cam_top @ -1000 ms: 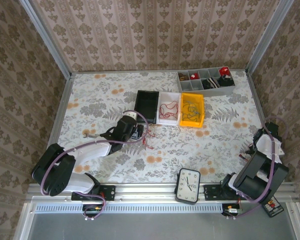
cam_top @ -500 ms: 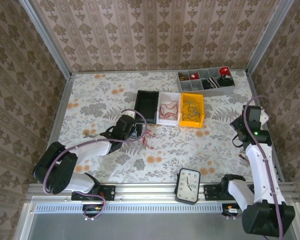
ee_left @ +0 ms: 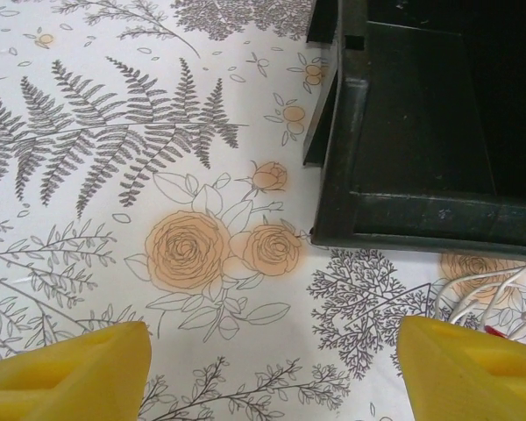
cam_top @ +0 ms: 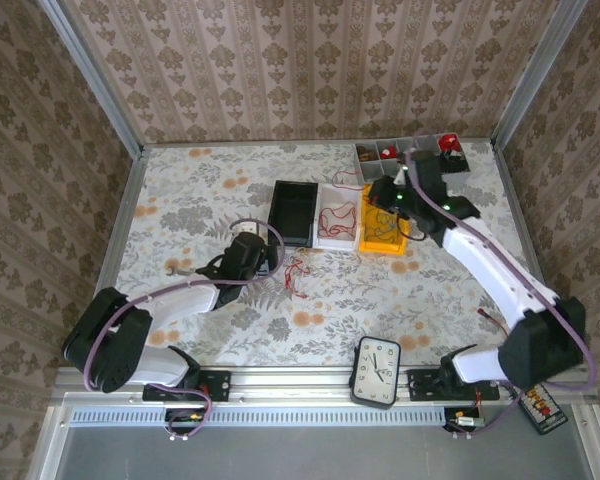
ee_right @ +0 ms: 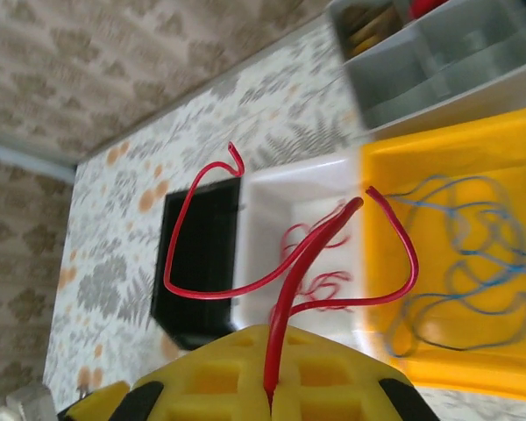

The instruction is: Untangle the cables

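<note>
**Table** (cam_top: 180, 190): floral cloth, carrying every item below.

**Right arm:** is reaching from the near right corner toward the far middle of the table. The right gripper (ee_right: 272, 386) is hanging above the white bin (cam_top: 337, 245), close to where it meets the yellow bin (cam_top: 383, 247). Its pads are pressing tight together on a red cable (ee_right: 289, 263).

**Left arm:** is lying low across the left half. The left gripper (ee_left: 272, 368) is standing wide apart, holding nothing, and is facing the near corner of the black bin (ee_left: 421, 132).

**Bins:** black, white and yellow are sitting side by side in a row toward the far edge.

**Red cable:** is rising from the right pads and splitting into loops. One is arching toward the black bin, another toward the yellow. More red strands are lying in the white bin below, and whether they are joined to it cannot be told.

**Blue cables** (ee_right: 473, 263): are coiling inside the yellow bin.

**Loose cables** (cam_top: 298, 272): a small red and whitish heap is lying on bare cloth just off the black bin's near corner. It sits beside the left gripper, toward the table's right edge. The left arm is clearly the nearer, and a sideways shift is probably needed before closing.
</note>
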You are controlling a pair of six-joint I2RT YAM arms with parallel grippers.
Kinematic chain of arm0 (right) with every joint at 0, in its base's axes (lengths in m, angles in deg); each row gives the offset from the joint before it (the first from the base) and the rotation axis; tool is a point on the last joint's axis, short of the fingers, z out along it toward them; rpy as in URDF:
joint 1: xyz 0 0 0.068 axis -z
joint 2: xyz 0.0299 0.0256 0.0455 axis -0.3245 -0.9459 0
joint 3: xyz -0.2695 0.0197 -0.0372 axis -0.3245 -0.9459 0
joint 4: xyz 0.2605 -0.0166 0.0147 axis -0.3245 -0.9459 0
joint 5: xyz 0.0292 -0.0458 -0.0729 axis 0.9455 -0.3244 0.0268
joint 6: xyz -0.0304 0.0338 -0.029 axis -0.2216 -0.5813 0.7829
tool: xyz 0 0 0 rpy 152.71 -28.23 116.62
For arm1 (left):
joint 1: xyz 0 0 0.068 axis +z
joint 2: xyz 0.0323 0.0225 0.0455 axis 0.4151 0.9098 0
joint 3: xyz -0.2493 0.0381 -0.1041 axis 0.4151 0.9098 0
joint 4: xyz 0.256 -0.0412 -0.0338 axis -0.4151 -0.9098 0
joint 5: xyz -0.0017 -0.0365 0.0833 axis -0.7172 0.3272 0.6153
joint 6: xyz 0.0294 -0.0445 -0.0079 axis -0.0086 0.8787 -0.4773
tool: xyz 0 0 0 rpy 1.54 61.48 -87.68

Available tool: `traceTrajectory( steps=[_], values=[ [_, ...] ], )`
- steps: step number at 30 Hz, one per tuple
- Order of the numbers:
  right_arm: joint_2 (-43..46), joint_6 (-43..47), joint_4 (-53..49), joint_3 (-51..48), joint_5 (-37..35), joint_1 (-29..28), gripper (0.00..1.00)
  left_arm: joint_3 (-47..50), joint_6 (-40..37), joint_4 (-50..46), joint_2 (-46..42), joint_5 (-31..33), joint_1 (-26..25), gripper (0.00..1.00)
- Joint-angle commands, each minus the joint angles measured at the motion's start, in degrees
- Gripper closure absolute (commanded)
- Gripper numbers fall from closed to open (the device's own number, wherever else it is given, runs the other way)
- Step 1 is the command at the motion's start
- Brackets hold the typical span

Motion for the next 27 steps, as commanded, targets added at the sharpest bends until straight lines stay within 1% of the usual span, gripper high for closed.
traceTrajectory(
  steps=[1,4,8,16,23,27],
  values=[
    [-6.42,-3.79,1.26,3.19,0.05,-2.03,1.0,0.57,1.89,-1.4,-2.16,2.05,0.45,0.26],
    [-10.8,-7.01,1.0,4.41,-2.81,-2.72,1.0,0.65,1.44,-2.02,-2.69,1.87,0.53,0.26],
    [-16.06,-9.42,0.96,6.29,-3.22,-2.79,1.0,1.26,1.49,-2.21,-3.3,1.87,0.62,0.26],
    [-24.0,-9.85,-0.81,11.44,-4.09,-2.81,1.0,1.62,0.0,-2.03,-3.83,0.7,0.62,0.26],
    [-30.29,-10.59,1.35,15.85,1.13,-3.37,1.0,1.88,-1.1,-2.21,-4.28,-0.16,0.62,0.26],
    [-32.41,-11.79,1.73,15.89,2.08,-3.69,1.0,1.71,-1.99,-2.55,-4.54,-0.93,0.62,0.26]
  ],
)
